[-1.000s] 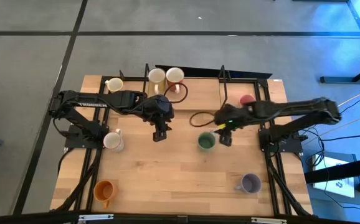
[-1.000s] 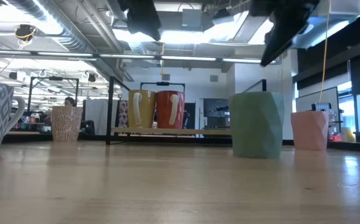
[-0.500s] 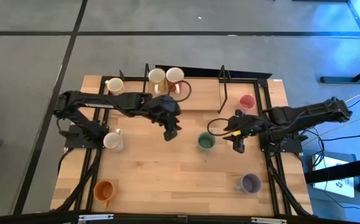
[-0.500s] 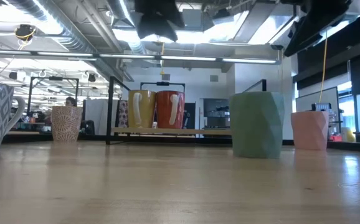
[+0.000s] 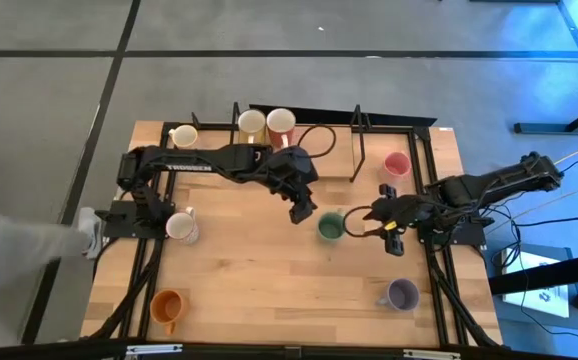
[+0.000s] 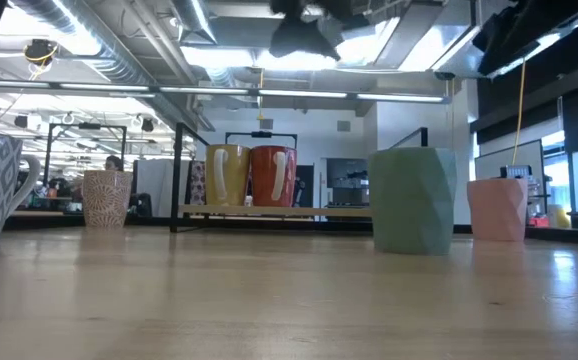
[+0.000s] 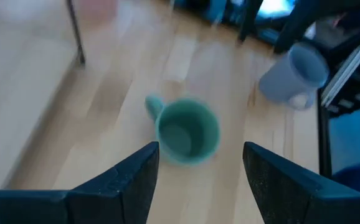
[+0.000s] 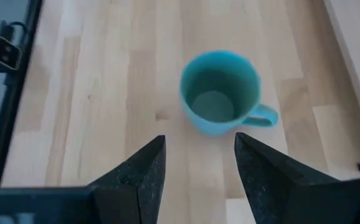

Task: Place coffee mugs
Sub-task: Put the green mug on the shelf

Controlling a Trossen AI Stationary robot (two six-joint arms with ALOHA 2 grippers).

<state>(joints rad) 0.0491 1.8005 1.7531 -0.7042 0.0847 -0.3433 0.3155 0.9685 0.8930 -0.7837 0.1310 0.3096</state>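
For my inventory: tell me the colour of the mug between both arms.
Green mug, clearest in the right wrist view.

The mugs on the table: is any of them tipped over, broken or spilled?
Nothing stands out. The green mug stands upright and empty between the open left gripper and the open right gripper; neither touches it. The orange mug, purple-grey mug and pink mug also stand upright on the table.
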